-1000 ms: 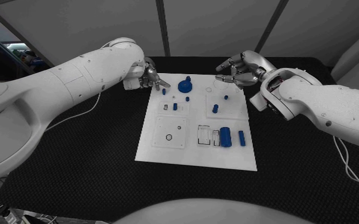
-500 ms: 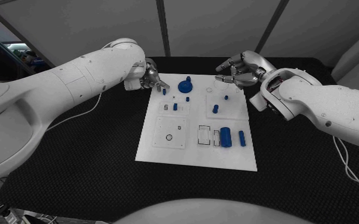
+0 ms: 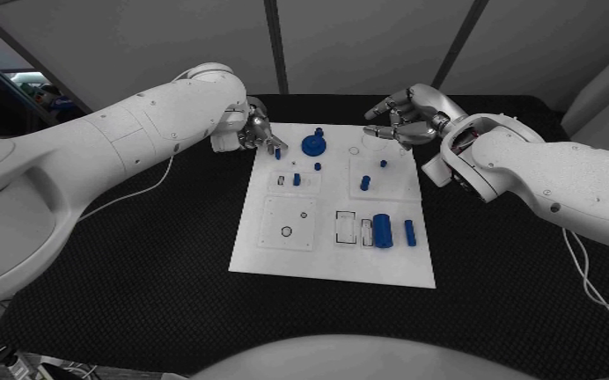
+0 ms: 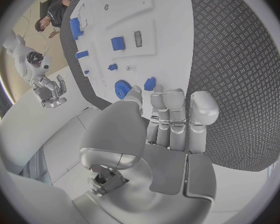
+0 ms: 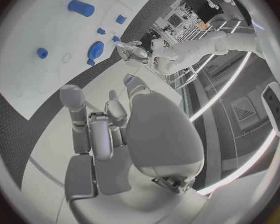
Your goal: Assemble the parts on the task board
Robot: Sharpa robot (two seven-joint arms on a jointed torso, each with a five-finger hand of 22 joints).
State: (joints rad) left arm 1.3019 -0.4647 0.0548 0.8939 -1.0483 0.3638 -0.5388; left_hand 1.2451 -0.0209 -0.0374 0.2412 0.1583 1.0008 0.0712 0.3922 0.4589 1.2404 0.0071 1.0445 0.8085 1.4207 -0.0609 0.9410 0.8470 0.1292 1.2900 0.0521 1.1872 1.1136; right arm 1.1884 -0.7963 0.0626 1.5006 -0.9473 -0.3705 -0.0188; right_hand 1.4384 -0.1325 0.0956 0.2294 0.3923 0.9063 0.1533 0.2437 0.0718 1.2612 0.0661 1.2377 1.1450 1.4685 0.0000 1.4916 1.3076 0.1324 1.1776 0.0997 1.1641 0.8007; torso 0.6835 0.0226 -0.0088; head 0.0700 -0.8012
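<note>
The white task board point(image 3: 286, 248) lies mid-table with blue parts on it: a gear point(image 3: 313, 144), small pegs point(image 3: 297, 180) and a thick cylinder point(image 3: 382, 230). My left hand point(image 3: 254, 132) hovers at the board's far left corner. Its fingers are stretched side by side, tips just by a small blue peg point(image 3: 278, 155), which the left wrist view shows beyond the fingertips point(image 4: 150, 83). My right hand point(image 3: 404, 123) hangs over the far right corner with fingers half curled. A small blue spot point(image 5: 129, 78) sits at its thumb tip, but the hand holds nothing.
The black table point(image 3: 140, 257) surrounds the board with free room on both sides and in front. A thin cable point(image 3: 140, 191) trails across the table on the left. Empty outlined slots point(image 3: 345, 227) lie beside the thick cylinder.
The left hand's fingertips have stayed close to the small peg at the far left corner. The right hand has hardly moved.
</note>
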